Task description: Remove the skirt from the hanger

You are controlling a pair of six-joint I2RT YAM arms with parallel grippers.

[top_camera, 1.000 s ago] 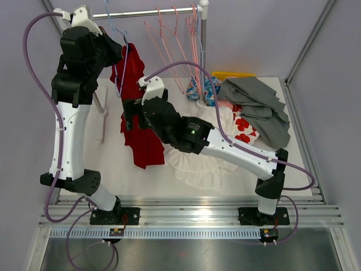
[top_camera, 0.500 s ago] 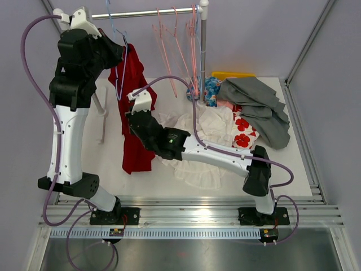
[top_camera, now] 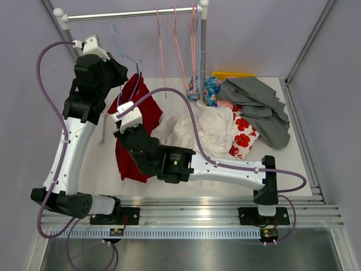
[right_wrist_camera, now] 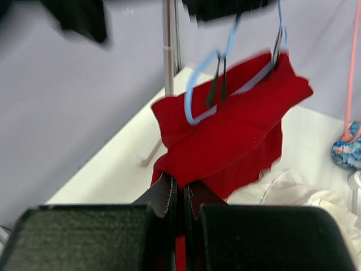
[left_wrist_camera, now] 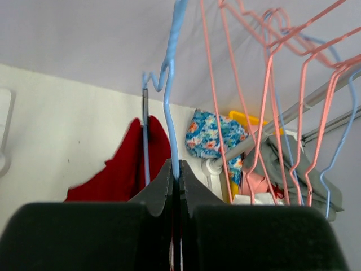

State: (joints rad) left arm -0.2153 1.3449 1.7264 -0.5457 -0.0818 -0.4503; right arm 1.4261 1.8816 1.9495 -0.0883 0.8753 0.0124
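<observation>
Right wrist: right pincer (right_wrist_camera: 180,189) pinches the red skirt (right_wrist_camera: 225,147) below the blue hanger (right_wrist_camera: 188,100); left pincer (left_wrist_camera: 175,170) clamps the hanger wire. Next, likely tug the skirt down, free.

White links (top_camera: 70,149), black joints (top_camera: 90,84), purple cables (top_camera: 38,66), black left gripper (left_wrist_camera: 175,172), black right gripper (right_wrist_camera: 179,186)

From above, the right arm's wrist hides the right fingers (right_wrist_camera: 163,195) and the middle of the red skirt (top_camera: 126,168), in the left wrist view the blue hanger (left_wrist_camera: 175,28) is lost between the left fingers (left_wrist_camera: 159,186), and dark shapes along the right wrist view's top edge are blurred and cut off.
</observation>
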